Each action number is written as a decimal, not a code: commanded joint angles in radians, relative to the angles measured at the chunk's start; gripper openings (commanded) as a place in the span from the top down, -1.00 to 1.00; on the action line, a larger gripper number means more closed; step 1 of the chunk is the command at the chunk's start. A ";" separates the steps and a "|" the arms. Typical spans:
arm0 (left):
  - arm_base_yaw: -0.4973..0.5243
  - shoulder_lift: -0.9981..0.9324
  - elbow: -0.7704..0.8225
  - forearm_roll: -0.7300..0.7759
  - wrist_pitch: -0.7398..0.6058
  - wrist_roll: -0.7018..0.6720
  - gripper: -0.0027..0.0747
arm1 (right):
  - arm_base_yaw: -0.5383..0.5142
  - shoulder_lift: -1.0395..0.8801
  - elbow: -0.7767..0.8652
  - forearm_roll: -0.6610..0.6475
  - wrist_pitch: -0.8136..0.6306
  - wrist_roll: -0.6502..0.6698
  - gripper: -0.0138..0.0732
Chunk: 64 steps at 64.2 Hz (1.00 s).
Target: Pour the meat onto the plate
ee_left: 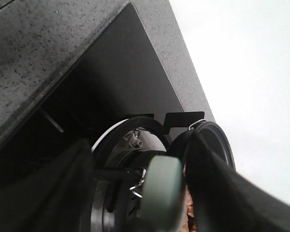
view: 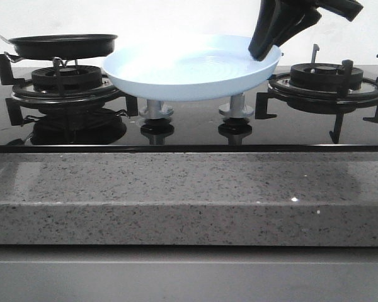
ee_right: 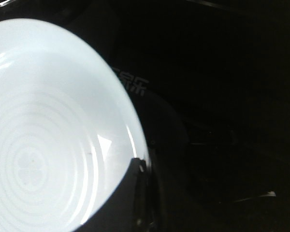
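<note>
The right end effector point(view: 264, 50) pinches the far-right rim of the wide pale blue plate point(view: 189, 69), held above the glossy black stove point(view: 189, 129). Left of the plate, the left end effector point(ee_left: 145, 193) is closing on a black frying pan's point(view: 63, 44) handle. A speckled grey worktop point(view: 189, 195) fronts the stove.

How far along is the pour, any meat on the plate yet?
Done: the right gripper has the pale blue plate by its rim, raised over the stove knobs. In hand: the left gripper is closing around the frying pan handle. Left: the pour itself; the plate shows bare.
</note>
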 commanded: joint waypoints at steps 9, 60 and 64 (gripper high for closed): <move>0.002 -0.046 -0.032 -0.046 0.001 0.003 0.65 | -0.001 -0.049 -0.027 0.034 -0.041 -0.007 0.83; 0.002 -0.087 -0.032 -0.472 0.199 0.239 0.98 | -0.001 -0.049 -0.027 0.034 -0.041 -0.007 0.83; 0.002 -0.107 -0.032 -0.470 0.210 0.265 0.98 | -0.001 -0.049 -0.027 0.034 -0.041 -0.007 0.83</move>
